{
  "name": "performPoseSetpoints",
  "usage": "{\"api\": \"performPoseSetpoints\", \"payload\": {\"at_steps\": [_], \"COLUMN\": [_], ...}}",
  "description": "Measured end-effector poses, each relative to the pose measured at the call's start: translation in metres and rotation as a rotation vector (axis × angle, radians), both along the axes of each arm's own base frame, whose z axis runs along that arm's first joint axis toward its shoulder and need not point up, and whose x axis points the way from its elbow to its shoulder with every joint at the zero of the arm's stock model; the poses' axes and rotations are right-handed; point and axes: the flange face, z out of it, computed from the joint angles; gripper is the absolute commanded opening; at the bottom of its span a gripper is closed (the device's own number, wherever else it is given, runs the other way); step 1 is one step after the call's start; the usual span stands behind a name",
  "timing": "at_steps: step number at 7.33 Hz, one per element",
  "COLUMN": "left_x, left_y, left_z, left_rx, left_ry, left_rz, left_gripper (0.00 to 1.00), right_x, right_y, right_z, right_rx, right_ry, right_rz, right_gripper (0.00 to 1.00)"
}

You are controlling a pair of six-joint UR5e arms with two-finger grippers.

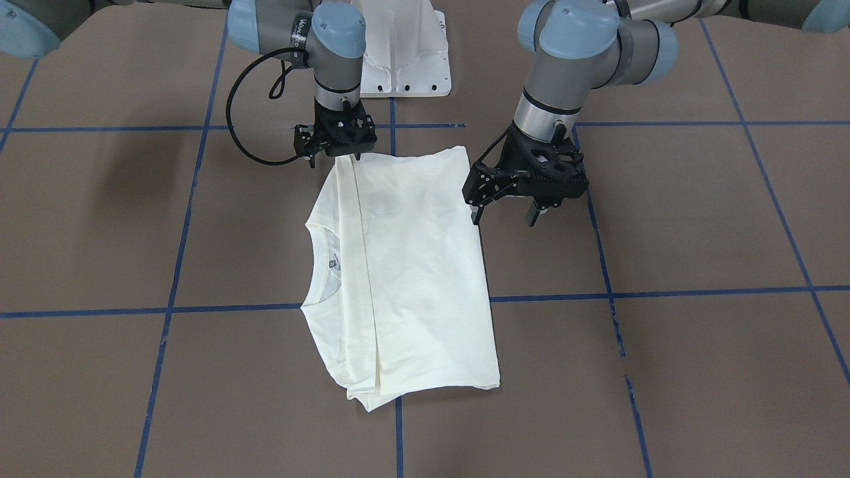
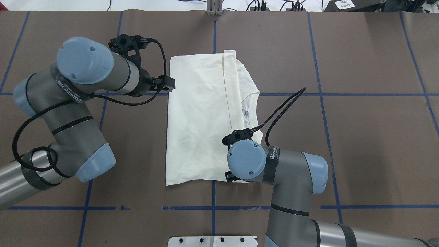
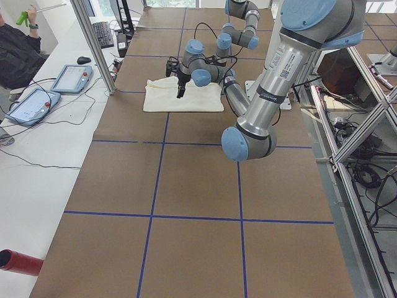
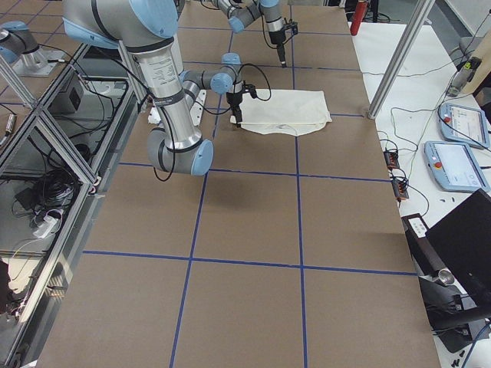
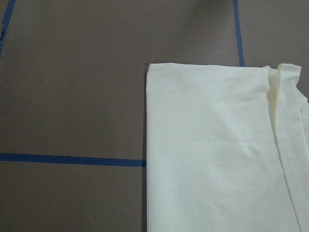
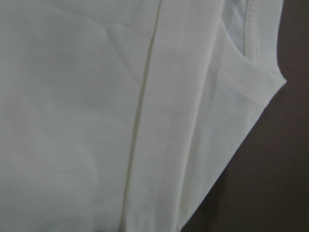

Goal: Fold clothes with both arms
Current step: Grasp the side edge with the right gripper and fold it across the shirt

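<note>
The cream T-shirt (image 1: pixel 412 265) lies folded flat on the brown table, plain side up, with its collar (image 1: pixel 325 265) toward my right side; the cat print is hidden. It also shows in the overhead view (image 2: pixel 199 120). My left gripper (image 1: pixel 505 216) is open and empty. It hovers just beside the shirt's edge on my left, near the corner farthest from my base. My right gripper (image 1: pixel 335 158) stands low over the shirt's near corner on the collar side, fingers apart, holding nothing that I can see. Both wrist views show only cloth (image 5: pixel 217 154) (image 6: pixel 120 121) and table.
The white pedestal base (image 1: pixel 405 60) stands behind the shirt. Blue tape lines (image 1: pixel 664 292) cross the brown table. A black cable (image 2: pixel 284 106) loops from my right wrist. Tablets (image 4: pixel 453 165) lie on the side bench.
</note>
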Motion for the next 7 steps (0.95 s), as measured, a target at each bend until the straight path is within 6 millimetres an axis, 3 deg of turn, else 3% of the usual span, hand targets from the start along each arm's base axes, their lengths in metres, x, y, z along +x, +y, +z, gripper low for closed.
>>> {"api": "performPoseSetpoints", "payload": {"at_steps": [4,7], "left_x": [0.001,0.005], "left_y": [0.002,0.004], "left_z": [-0.001,-0.002], "left_rx": [0.001,0.001], "left_ry": [0.005,0.008], "left_rz": [0.003,0.007], "left_gripper": [1.0,1.0], "right_x": [-0.004,0.006], "right_y": [-0.001,-0.016], "right_z": [0.008,0.015], "right_rx": [-0.019,-0.026], "right_ry": [0.018,0.03], "right_rz": [-0.01,0.016], "right_gripper": [1.0,1.0]}}
